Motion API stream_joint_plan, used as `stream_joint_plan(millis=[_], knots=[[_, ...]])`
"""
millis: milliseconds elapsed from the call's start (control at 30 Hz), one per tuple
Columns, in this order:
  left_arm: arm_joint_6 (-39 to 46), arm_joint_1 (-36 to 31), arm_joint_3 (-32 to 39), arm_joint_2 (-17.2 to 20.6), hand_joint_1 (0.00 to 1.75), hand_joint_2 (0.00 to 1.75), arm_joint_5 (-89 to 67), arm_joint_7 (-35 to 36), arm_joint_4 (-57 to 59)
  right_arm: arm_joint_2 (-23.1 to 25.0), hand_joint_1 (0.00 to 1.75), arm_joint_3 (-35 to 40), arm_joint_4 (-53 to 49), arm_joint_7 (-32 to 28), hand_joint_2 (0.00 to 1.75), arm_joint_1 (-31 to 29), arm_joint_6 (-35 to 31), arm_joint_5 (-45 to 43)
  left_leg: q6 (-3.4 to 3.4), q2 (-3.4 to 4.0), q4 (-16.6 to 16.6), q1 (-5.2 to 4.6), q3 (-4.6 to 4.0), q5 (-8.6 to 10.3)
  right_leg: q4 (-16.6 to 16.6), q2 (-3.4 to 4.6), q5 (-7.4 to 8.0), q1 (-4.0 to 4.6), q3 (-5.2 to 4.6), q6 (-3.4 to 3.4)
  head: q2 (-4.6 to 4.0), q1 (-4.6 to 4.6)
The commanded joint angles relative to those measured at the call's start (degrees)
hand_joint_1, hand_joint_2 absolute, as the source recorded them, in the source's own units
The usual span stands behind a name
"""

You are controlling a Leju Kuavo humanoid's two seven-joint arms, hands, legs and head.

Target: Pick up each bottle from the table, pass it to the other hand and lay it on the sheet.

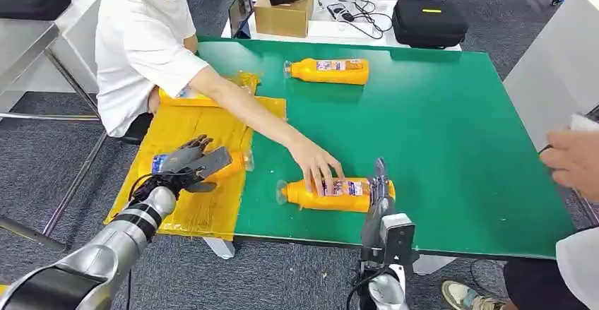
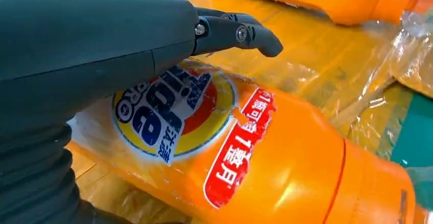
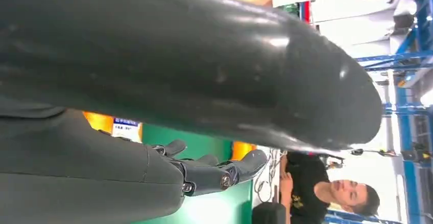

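Right now the robot's left hand (image 1: 189, 162) hovers over the crinkled yellow plastic sheet (image 1: 185, 210) that hangs off the left side of the green table (image 1: 459, 140), its fingers (image 2: 245, 34) spread apart just above an orange plastic detergent bottle with a round blue-and-yellow label (image 2: 245, 157); that bottle lies flat on the sheet, and whether the palm touches it cannot be told. A second orange bottle (image 1: 185, 98) lies at the sheet's far end, partly hidden behind a person's arm. The person in a white T-shirt (image 1: 145, 38) reaches across the table, and that person's hand (image 1: 318, 167) rests on a third orange bottle (image 1: 332, 194) lying on its side on the green surface near the front edge. The robot's right hand (image 1: 380, 183) stands just beside this bottle's base end, fingers (image 3: 214, 174) extended and empty in the right wrist view. A fourth orange bottle (image 1: 328, 70) lies on its side near the far edge of the table. Another person's hand (image 1: 573, 160) shows at the right edge.
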Motion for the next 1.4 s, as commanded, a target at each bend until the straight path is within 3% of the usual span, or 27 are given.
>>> stream_joint_plan(millis=[33,100,133,200,300,733,867,967,1000,1067,1133,1167,1300,1400], knots=[[-1.79,5.07,-1.50,-0.65,0.00,0.00,2.92,-0.54,1.86,-0.28,0.00,-1.38,5.59,0.09,0.00,-2.16,-0.26,0.07,-0.06,0.25,-0.13,0.01,0.13,0.01,-0.13,0.18,0.07,0.02,0.06,-0.10,0.00,0.00],[0.74,6.15,-0.16,-1.31,0.00,0.00,5.60,-3.11,-0.91,-0.44,0.00,-1.36,5.58,-0.05,0.00,-1.85,-0.54,0.67,-0.05,0.25,-0.14,0.01,0.11,0.02,-0.14,0.18,0.07,0.02,0.05,-0.11,0.00,0.00],[2.19,6.92,0.54,-1.89,0.00,1.75,7.18,-4.79,-2.77,-0.55,0.00,-1.43,5.37,-0.12,0.00,-1.58,-0.54,0.75,-0.08,0.35,-0.17,0.06,0.07,0.03,-0.20,0.26,0.13,0.07,0.00,-0.15,0.00,0.00],[-0.93,9.25,5.42,-3.60,0.00,1.75,16.53,-7.24,-8.00,-0.85,0.00,-1.43,5.00,-0.27,0.00,-1.04,-0.79,1.02,-0.07,0.28,-0.17,0.05,0.04,0.04,-0.21,0.18,0.12,0.07,0.00,-0.15,0.00,0.00],[-1.39,11.76,6.52,-3.48,0.00,1.75,23.59,-6.93,-14.87,-1.15,0.00,-1.06,5.20,-0.28,0.00,-0.72,-0.84,1.44,-0.04,0.15,-0.10,0.03,0.01,0.01,-0.13,0.07,0.04,0.04,-0.06,-0.10,0.00,0.00],[-1.46,11.93,7.15,-3.33,0.00,1.75,26.88,-7.08,-16.07,-1.19,0.00,-0.97,5.28,-0.32,0.00,-0.74,-1.09,1.68,-0.04,0.13,-0.05,0.04,-0.21,0.00,-0.07,0.06,0.02,0.05,-0.27,-0.08,0.00,0.00],[0.70,13.56,6.91,-2.73,0.00,1.75,34.06,-8.95,-24.29,-1.42,0.00,-1.27,4.83,-0.79,0.00,-0.27,-2.12,2.21,-0.05,0.15,-0.03,0.07,-0.29,0.00,-0.07,0.07,0.03,0.08,-0.33,-0.10,0.00,0.00],[3.93,14.90,8.93,-4.03,0.00,1.75,39.99,-10.43,-31.21,-3.41,0.00,1.10,3.69,-5.17,0.00,-0.48,-6.81,8.74,-0.05,0.12,0.02,0.10,-0.41,-0.02,-0.05,0.03,0.02,0.11,-0.44,-0.10,0.00,0.02],[4.52,14.98,9.62,-4.87,0.00,1.75,42.37,-11.32,-33.19,-5.28,0.00,2.91,3.93,-6.85,0.00,-1.11,-10.77,14.93,-0.07,0.14,0.07,0.15,-0.53,-0.03,-0.03,0.02,0.02,0.16,-0.54,-0.15,0.00,0.02],[3.63,16.06,8.89,-4.91,0.00,1.75,46.33,-12.45,-37.22,-8.36,0.00,5.07,5.40,-6.66,0.00,-2.71,-15.99,23.56,-0.06,0.11,0.10,0.16,-0.65,-0.03,-0.03,-0.01,0.03,0.17,-0.65,-0.14,0.00,0.00],[2.81,18.64,8.19,-4.51,0.00,1.75,49.00,-12.44,-42.46,-11.62,0.00,6.54,8.35,-2.66,0.00,-4.92,-23.40,36.08,-0.02,0.13,0.06,0.10,-0.76,0.01,-0.05,0.01,0.08,0.10,-0.79,-0.06,0.00,0.00],[2.37,20.18,7.81,-4.15,0.00,1.75,49.60,-12.42,-45.09,-12.78,0.00,6.57,9.42,-0.73,1.75,-5.73,-24.19,38.68,-0.01,0.16,0.04,0.09,-0.82,0.01,-0.07,0.05,0.09,0.10,-0.82,-0.06,0.00,0.02],[1.14,26.81,7.19,-3.55,0.00,1.75,51.62,-12.99,-54.46,-14.81,0.00,4.07,10.87,1.04,1.75,-7.54,-22.96,40.79,-0.01,0.25,0.02,0.05,-0.84,-0.02,-0.05,0.14,0.08,0.05,-0.86,-0.04,0.00,0.00],[0.80,30.38,7.19,-4.30,0.00,1.75,52.44,-13.81,-58.75,-17.31,0.00,4.09,16.78,12.82,1.75,-10.51,-25.62,57.60,-0.02,0.24,0.03,0.05,-0.91,-0.03,-0.08,0.12,0.08,0.06,-0.94,-0.05,0.00,0.02]])
